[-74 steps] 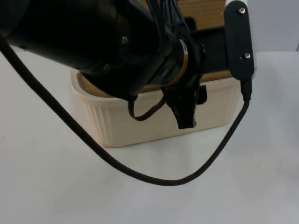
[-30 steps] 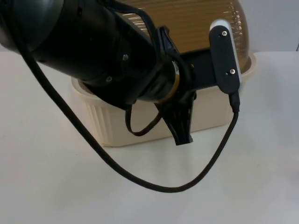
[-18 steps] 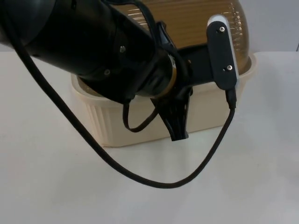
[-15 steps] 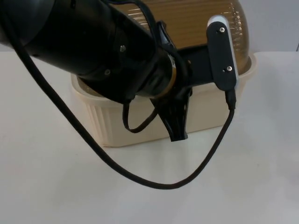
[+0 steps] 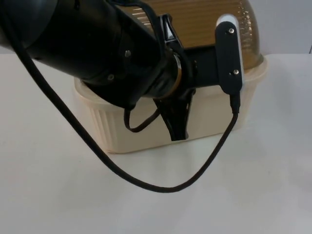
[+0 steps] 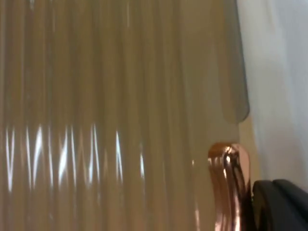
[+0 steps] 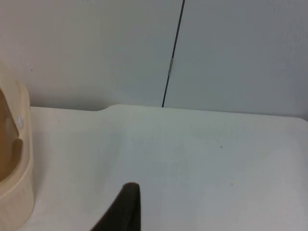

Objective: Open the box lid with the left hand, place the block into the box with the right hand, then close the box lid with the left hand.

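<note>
Left gripper (image 6: 276, 207) at the lid; you cannot tell whether its fingers are closed.

Your left arm reaches over the cream ribbed plastic box (image 5: 117, 131), which sits mid-table on the white table top (image 5: 58, 195). Its black fingertip lies just beside the copper-coloured knob (image 6: 228, 185) on the amber ribbed translucent lid (image 5: 204, 24). That lid lies over the box, closed or nearly so. The arm hides the box's inside, so you cannot tell whether the block is in it. The right gripper (image 7: 122, 209) waits to the right of the box, facing the grey partition wall (image 7: 231, 57), and its grip cannot be told either. To handle the lid well, swing the knob along an arc about the far edge rather than pulling straight. Go slowly, since a sideways tug would likely drag the light box across the table.
</note>
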You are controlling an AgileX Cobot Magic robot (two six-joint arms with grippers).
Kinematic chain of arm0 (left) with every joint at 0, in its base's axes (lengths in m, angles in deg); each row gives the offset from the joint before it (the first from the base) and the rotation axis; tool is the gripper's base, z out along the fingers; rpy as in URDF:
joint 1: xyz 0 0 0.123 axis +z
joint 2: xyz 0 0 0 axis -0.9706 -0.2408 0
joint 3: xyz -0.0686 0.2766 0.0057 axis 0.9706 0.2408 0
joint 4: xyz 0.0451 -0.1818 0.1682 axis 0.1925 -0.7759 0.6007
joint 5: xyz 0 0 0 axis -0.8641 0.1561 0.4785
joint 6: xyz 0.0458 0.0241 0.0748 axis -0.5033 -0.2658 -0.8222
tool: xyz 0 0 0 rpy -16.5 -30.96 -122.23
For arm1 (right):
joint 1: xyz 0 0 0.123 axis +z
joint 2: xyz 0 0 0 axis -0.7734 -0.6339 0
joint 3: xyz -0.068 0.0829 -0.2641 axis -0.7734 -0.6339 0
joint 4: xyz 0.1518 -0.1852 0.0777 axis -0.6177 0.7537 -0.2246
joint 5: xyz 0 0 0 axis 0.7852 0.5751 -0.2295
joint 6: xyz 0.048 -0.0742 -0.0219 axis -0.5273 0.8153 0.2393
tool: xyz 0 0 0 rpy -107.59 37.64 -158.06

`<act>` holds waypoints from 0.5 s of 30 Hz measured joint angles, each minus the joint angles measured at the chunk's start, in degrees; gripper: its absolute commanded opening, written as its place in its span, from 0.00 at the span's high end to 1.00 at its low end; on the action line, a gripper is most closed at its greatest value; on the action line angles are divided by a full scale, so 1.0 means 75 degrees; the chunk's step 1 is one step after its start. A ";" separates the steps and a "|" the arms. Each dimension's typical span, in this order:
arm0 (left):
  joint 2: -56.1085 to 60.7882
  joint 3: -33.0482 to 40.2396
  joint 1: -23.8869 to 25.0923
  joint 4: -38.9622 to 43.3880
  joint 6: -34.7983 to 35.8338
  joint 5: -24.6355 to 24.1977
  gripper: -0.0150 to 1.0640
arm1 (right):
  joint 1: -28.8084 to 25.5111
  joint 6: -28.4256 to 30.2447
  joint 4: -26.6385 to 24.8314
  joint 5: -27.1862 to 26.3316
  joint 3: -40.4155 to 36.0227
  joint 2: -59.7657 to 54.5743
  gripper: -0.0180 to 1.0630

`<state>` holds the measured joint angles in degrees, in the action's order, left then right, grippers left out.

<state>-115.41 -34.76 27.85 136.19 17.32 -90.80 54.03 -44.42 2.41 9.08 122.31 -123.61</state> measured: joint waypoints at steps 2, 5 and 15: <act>0.0000 0.0000 0.0000 0.0013 0.0000 -0.0076 0.99 | 0.0000 0.0000 0.0000 0.0000 0.0000 0.0000 0.01; 0.0000 0.0000 0.0000 0.0043 -0.0197 -0.0227 0.99 | 0.0000 0.0000 0.0000 0.0000 0.0000 0.0000 0.01; 0.0000 -0.0291 0.0000 0.0043 -0.0688 -0.0309 0.99 | 0.0000 0.0000 0.0000 0.0000 0.0000 0.0000 0.01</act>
<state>-115.41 -36.95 27.85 136.51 12.16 -93.12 54.03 -44.42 2.41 9.08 122.31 -123.61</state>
